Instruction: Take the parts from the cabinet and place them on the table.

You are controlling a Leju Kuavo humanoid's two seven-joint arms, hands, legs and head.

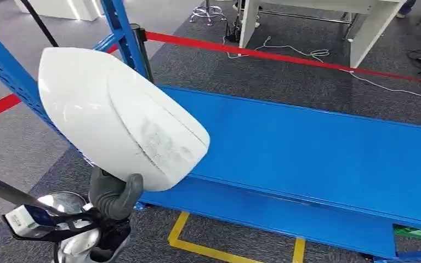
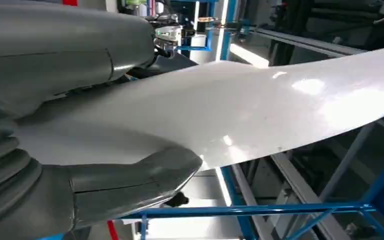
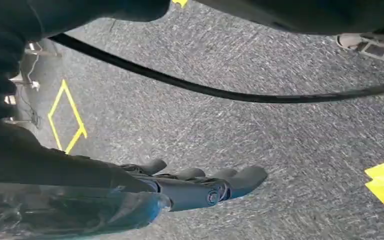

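One unlabelled white part (image 1: 118, 118) gripped by left hand (image 1: 115, 194); right hand (image 3: 200, 185) open, empty.

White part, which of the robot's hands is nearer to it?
Left. The left hand grips the white part; the right hand hangs open over the floor, apart from it.

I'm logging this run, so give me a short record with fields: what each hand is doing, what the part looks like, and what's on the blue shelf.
left hand: grips the white part from below, thumb against its lower edge
white part: large smooth curved shell, held up in front of the blue shelf, tilted
right hand: holds nothing, fingers stretched out over the grey carpet
blue shelf: flat blue surface, bare where it shows
floor: grey carpet with yellow tape marks
barrier: red strap behind the shelf
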